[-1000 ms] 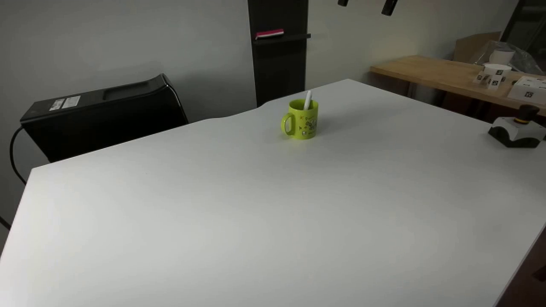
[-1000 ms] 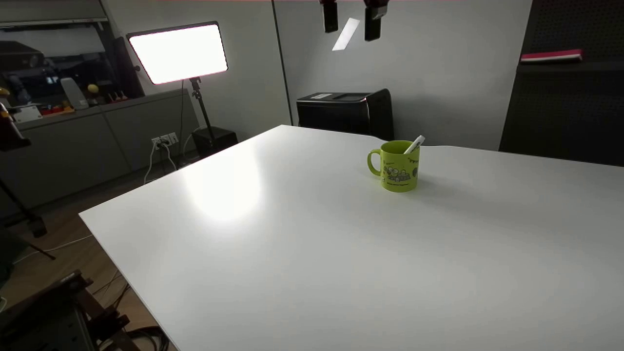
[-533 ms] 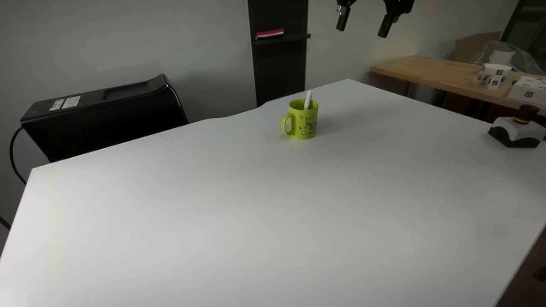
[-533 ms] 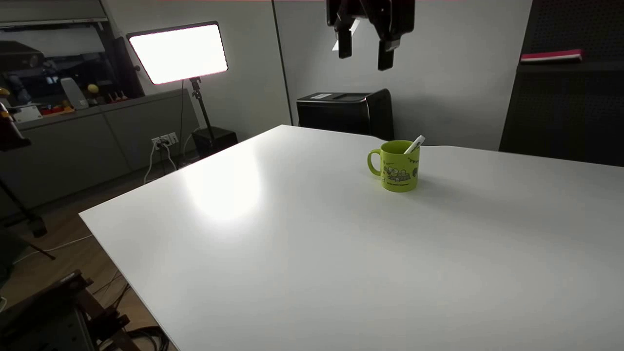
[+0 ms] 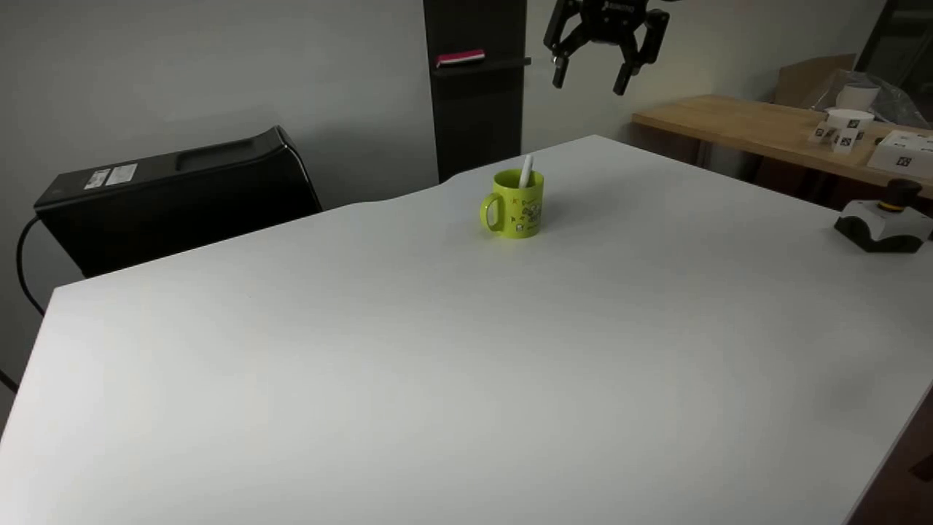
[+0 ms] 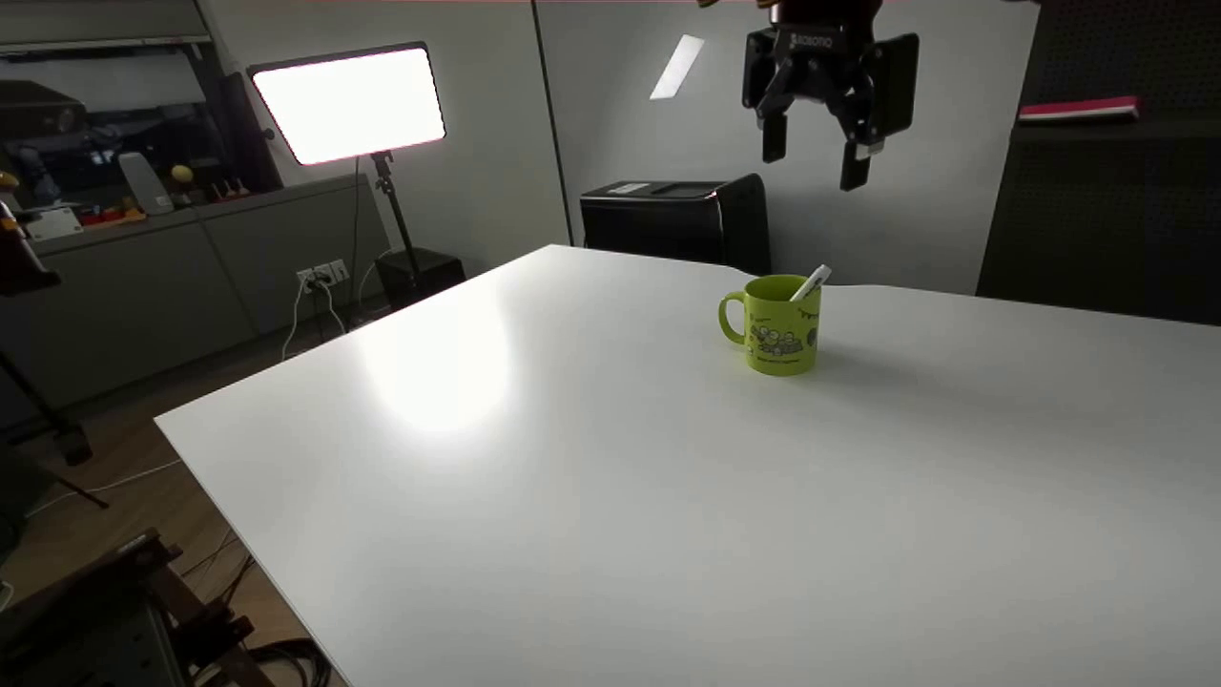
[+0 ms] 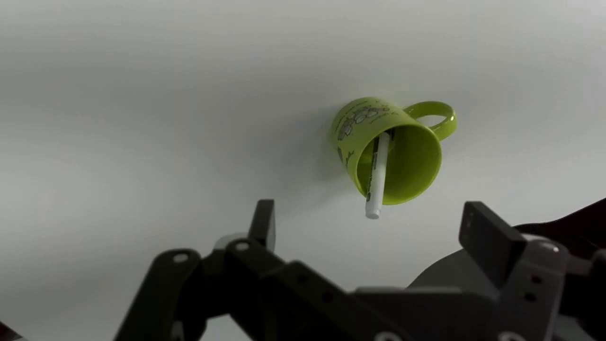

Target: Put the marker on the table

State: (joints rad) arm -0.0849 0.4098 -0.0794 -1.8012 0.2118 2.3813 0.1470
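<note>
The marker: slim and white; it stands tilted inside the lime-green mug, leaning to the side away from the handle, its white end sticking out.

The mug: upright on the white table.

The gripper: it hangs well above the mug; its fingers are spread wide, with nothing held between them.

The step in hand: I judge it is reaching for the marker; taking out and putting down are not yet done.

The grasp: better to lower slowly, until one finger is on each side of the white end, without touching the mug.

The lift: pull along the tilt of the marker; a sideways pull may drag or tip the mug.

The laying down: the marker is probably round and may roll, so bring it flat and low before releasing.

Around: in an exterior view, a push-button box stands well apart on the same table; a smaller wooden table is behind.
</note>
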